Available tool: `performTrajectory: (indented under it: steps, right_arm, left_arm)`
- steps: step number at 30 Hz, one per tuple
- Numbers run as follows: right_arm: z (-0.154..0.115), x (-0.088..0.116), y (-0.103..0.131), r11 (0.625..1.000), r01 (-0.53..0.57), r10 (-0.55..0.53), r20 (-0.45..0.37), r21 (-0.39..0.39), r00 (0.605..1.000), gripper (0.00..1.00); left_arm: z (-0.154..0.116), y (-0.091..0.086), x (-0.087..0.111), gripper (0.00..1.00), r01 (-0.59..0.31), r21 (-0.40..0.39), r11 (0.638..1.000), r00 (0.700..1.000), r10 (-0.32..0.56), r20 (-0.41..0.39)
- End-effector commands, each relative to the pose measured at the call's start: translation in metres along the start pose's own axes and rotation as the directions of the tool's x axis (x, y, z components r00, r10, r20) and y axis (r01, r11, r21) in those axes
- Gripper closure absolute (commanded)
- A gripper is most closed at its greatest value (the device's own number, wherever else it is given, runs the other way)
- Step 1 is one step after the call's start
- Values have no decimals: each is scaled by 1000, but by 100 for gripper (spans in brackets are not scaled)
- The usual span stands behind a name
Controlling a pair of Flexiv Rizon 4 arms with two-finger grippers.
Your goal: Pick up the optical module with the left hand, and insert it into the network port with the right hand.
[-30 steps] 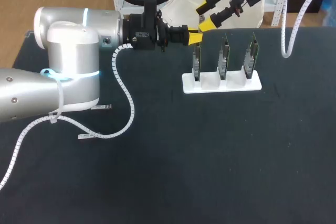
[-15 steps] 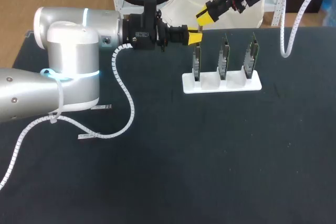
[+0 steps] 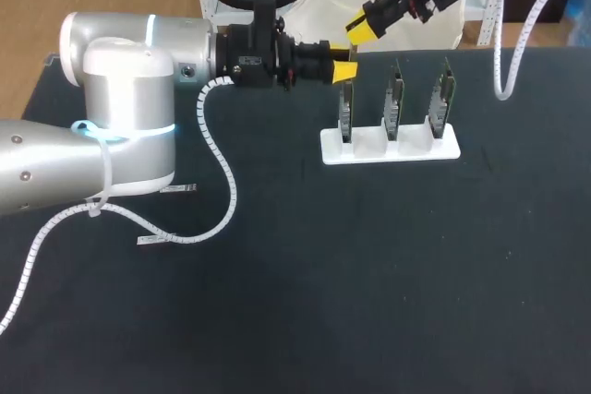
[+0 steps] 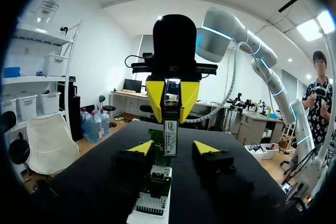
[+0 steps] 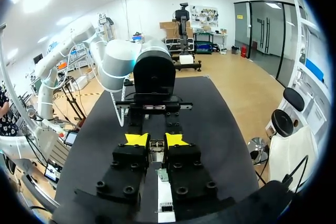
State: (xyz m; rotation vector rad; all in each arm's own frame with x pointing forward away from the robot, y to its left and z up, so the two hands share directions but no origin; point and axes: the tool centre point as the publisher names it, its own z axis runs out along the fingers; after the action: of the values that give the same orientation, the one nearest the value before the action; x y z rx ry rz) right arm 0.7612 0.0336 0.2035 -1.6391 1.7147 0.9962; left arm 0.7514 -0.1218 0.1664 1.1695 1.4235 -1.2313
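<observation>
Only the left wrist view lays the grasp bare: the optical module (image 4: 169, 132) is seen pinched upright between the close-set yellow tips of the right pincer (image 4: 172, 97), which faces the camera. The left pincer (image 4: 174, 148) is spread, with one tip to either side of the module's lower end and a gap shown on each side.

In the right wrist view the module is reduced to a small grey piece between that pincer's own tips. The left arm is seen head-on just ahead, and its yellow tips cannot be made out there.

In the head view the module is just a small grey sliver at the right pincer's tips; the two pincers are shown, close together in the air over the far part of the desk (image 3: 369, 274), above and just beside the leftmost of three circuit boards (image 3: 394, 99) held upright in a white holder (image 3: 388, 149). In the left wrist view one board and an end of the holder are seen under the left pincer, and the rest is cut off.

The left arm is laid level across from its side, with its pincer pointing at the right arm. The right arm enters at the far corner and is mostly cut off, its wrist tilted down toward the left pincer.
</observation>
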Motion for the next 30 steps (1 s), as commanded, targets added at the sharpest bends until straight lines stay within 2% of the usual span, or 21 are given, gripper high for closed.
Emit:
performTrajectory:
  steps: [1, 4, 12, 22, 30]
  right_arm:
    - [-1, 0, -1, 1000, 2, -2, 4, -2, 1000, 100]
    - [-2, 0, -1, 1000, 2, -2, 6, 0, 1000, 100]
    - [-2, 0, -1, 1000, 5, -5, 3, 1, 1000, 100]
    - [-4, 0, 0, 1000, 10, -10, -8, 6, 1000, 100]
    - [-6, 0, 2, 1000, 11, -10, -11, 12, 1000, 100]
  left_arm:
    - [0, -1, 1, 0, -2, -4, 1000, 1000, 2, 3]
    - [-3, -2, -1, 0, -17, 0, 1000, 1000, 17, -5]
    - [-12, -7, -3, 0, -88, -12, 996, 988, 86, -131]
    - [-24, -4, 22, 0, -71, -31, 997, 962, 60, -266]
    - [-30, 5, 31, 0, -75, -50, 996, 941, 55, -333]
